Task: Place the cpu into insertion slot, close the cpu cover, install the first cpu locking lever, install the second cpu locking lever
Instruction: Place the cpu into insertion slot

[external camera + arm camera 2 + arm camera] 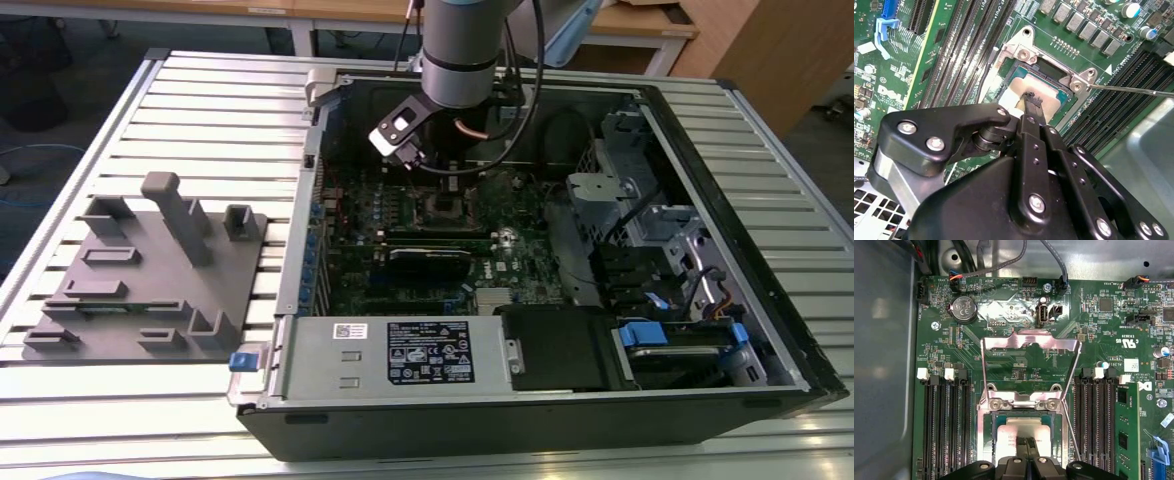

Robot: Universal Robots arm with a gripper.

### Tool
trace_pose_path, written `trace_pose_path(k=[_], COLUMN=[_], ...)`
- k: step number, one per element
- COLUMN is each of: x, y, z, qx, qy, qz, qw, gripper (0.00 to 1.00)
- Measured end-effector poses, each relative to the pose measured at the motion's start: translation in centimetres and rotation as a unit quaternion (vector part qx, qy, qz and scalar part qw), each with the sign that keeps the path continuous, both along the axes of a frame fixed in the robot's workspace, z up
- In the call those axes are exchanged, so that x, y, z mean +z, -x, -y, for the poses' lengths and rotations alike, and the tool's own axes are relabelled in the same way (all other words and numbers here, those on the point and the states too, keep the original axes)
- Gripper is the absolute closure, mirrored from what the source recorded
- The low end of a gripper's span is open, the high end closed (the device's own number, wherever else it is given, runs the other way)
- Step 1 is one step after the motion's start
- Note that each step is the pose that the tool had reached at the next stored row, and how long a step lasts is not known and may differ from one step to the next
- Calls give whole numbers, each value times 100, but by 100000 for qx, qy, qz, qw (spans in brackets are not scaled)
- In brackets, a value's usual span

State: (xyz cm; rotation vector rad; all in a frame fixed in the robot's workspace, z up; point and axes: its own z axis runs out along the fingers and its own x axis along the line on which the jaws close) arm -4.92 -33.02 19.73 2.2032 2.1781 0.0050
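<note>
The cpu [1021, 429] lies flat in the insertion slot [985, 432], its tan top [1046, 100] showing inside the silvery rim [1019, 52]. My gripper [1026, 444] hangs straight over it with its two narrow fingers pressed together. The tips [1031, 100] rest on the middle of the chip's top. The cpu cover [1029, 341] is swung back, open, beside the socket. A thin locking lever [1134, 90] sticks out free beside the socket. In the exterior view the gripper [434, 168] reaches down into the open case at the socket [445, 208].
Long black memory slots [946, 430] flank the socket on both sides, and a memory stick [1126, 430] stands in one. A grey power supply [387, 355] fills the case's near edge. Drive cages [667, 250] lie on the exterior view's right. A grey fixture [147, 270] sits on the table.
</note>
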Motion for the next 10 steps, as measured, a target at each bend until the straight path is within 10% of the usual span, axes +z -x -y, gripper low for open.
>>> trace_pose_path(k=[10], x=[26], y=[-3], z=[-5], qx=[0], qy=[-170], qz=[91], qw=[100000], gripper=[89])
